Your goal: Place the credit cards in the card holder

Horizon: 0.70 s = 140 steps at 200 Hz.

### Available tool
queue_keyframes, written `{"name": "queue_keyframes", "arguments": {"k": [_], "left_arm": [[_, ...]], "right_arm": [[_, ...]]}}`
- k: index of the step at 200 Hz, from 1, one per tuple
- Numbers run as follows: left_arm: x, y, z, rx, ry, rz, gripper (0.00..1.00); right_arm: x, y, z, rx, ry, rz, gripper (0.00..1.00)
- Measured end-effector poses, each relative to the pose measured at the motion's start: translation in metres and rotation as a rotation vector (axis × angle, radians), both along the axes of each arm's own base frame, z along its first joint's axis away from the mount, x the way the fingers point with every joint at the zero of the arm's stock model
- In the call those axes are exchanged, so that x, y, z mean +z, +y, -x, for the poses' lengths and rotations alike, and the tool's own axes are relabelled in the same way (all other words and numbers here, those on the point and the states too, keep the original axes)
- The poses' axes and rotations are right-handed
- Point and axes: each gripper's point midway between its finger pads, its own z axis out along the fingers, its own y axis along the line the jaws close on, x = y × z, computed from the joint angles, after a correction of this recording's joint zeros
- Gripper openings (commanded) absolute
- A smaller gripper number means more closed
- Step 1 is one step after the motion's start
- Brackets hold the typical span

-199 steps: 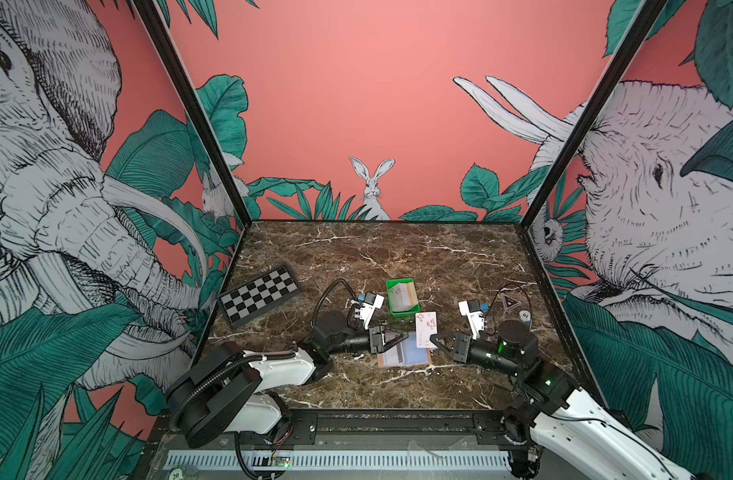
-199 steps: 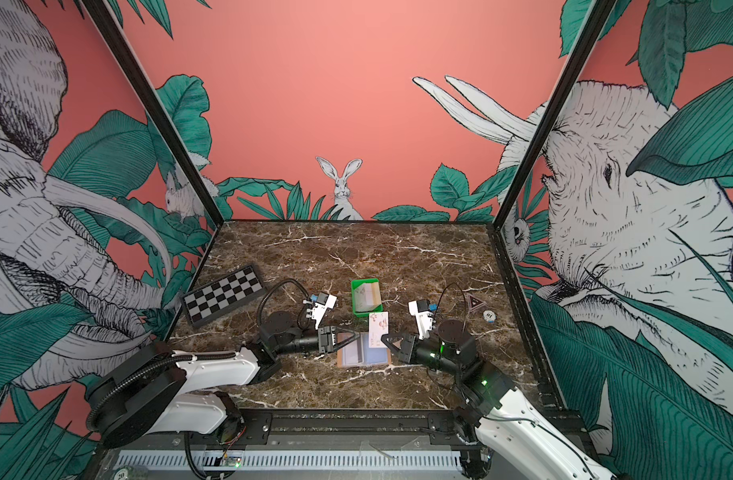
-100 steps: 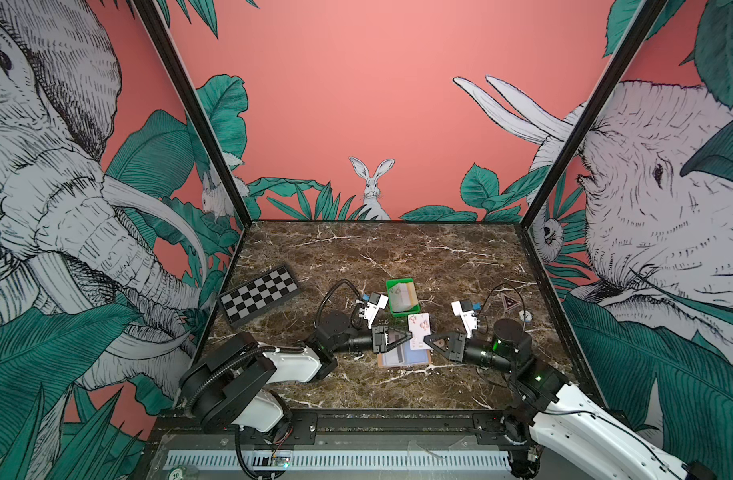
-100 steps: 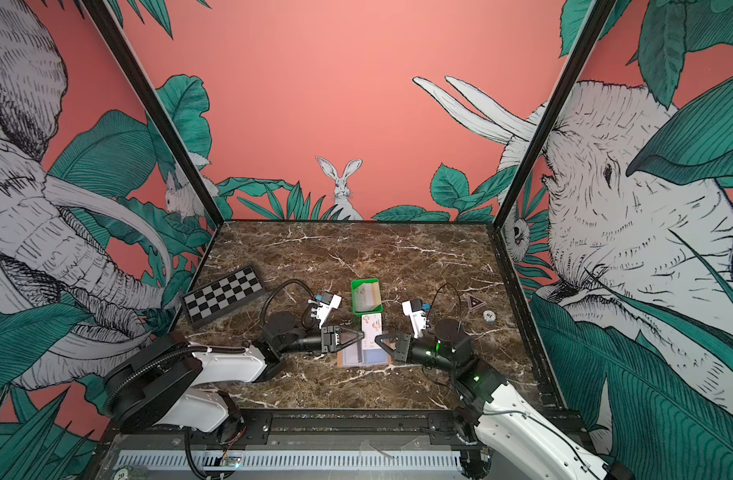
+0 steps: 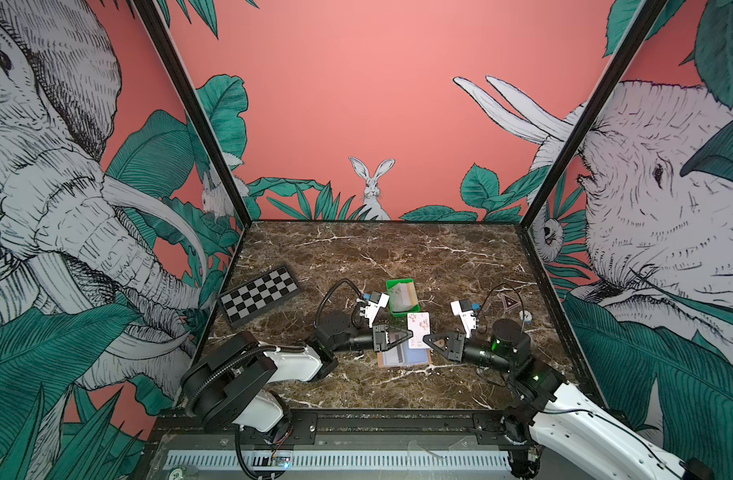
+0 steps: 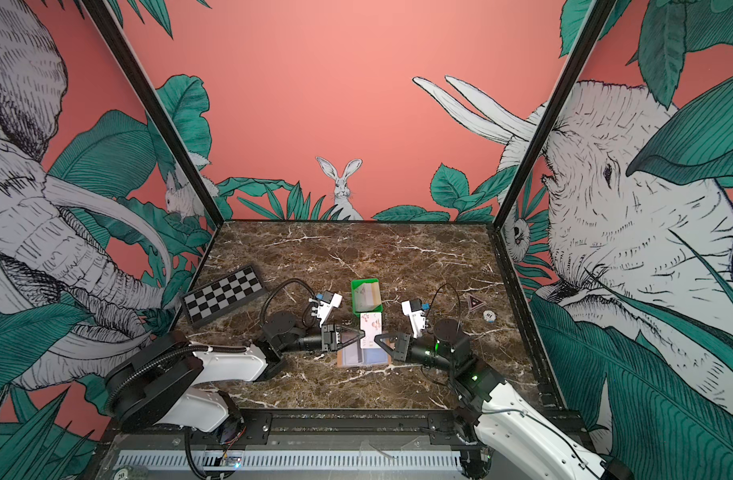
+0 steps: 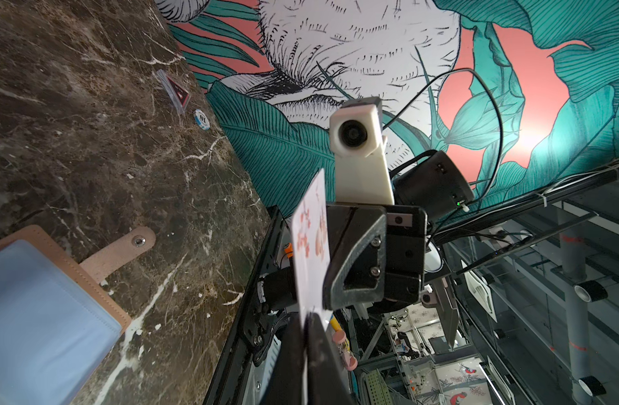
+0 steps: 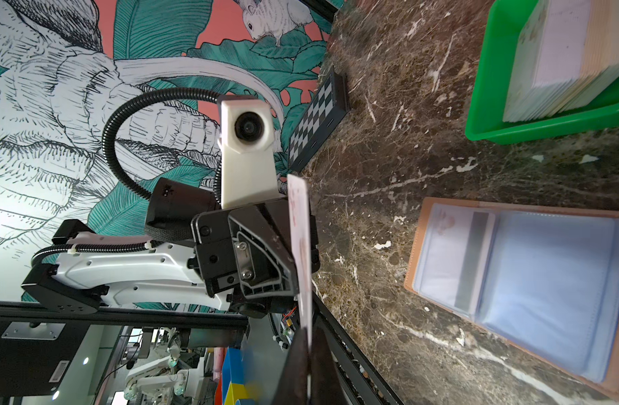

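One whitish credit card point(image 5: 418, 332) with pink marks is held roughly flat in the air above the card holder point(image 5: 416, 359). My left gripper point(image 5: 410, 335) is shut on one side of it and my right gripper point(image 5: 425, 340) is shut on the opposite side. The left wrist view shows the card point(image 7: 309, 245) pinched in my left gripper point(image 7: 306, 319); the right wrist view shows it point(image 8: 299, 228) pinched in my right gripper point(image 8: 309, 336). The tan holder point(image 8: 553, 287) lies open and flat, with another card point(image 8: 455, 252) inside a bluish sleeve. More cards point(image 8: 564, 59) are stacked in a green tray point(image 8: 487, 87).
The green tray point(image 5: 404, 309) sits just behind the grippers. A checkerboard point(image 5: 258, 300) lies at the left, and a poker chip point(image 5: 525, 316) and a triangular tag point(image 5: 509, 302) at the right. The holder's snap strap point(image 7: 125, 245) points toward the right side.
My right gripper carried the card leftward to the left gripper. The left gripper's fingers, apart a second ago, have closed on the card, so both now hold it.
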Motion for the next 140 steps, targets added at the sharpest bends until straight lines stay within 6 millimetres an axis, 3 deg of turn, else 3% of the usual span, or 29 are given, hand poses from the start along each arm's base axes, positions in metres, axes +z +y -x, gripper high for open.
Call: {"name": "queue_keyframes", "arguments": {"k": [18,57,140], "left_arm": [[-0.001,0.000,0.000,-0.001,0.003,-0.003,0.01],[-0.006,-0.001,0.001,-0.003,0.007,-0.023,0.00],[-0.030,0.007,-0.008,0.069,-0.024,-0.216,0.00]], "right_arm": [[-0.003,0.000,-0.001,-0.003,0.004,0.011,0.00],[-0.012,-0.004,-0.002,-0.013,0.003,0.057,0.13],[-0.053,-0.025,-0.008,-0.091,0.057,0.272,0.18]]}}
